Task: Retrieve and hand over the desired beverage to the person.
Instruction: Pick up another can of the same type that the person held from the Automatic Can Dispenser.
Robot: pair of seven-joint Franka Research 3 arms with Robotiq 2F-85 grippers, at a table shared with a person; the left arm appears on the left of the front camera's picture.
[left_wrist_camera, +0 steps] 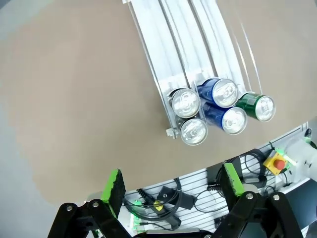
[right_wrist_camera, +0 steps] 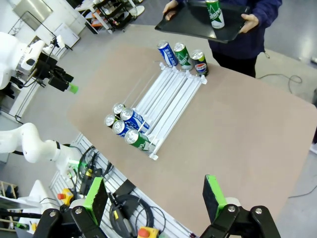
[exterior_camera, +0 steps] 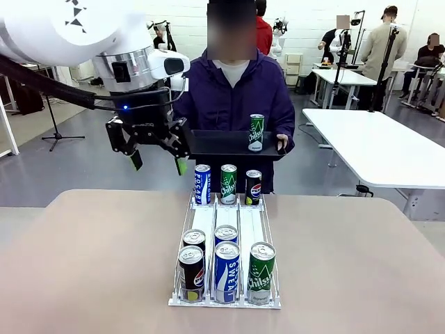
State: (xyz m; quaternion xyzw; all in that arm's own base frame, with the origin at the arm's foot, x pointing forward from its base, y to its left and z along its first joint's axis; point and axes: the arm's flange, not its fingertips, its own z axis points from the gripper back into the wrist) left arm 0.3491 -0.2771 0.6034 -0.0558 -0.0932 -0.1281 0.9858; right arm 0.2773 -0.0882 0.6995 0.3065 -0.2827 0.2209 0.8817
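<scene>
The person in a dark purple jacket stands at the far side holding a black tray with both hands. One green can stands upright on that tray; the green can is beyond the rack. My left gripper hangs open and empty high over the table's near side. In its own view my left gripper looks down on the rack's near-end cans. My right gripper is open and empty, high over the table's near side.
A white wire rack runs down the middle of the tan table. A blue, a green and a black can stand at its far end. Two black, two blue and one green can fill its near end. White tables stand behind.
</scene>
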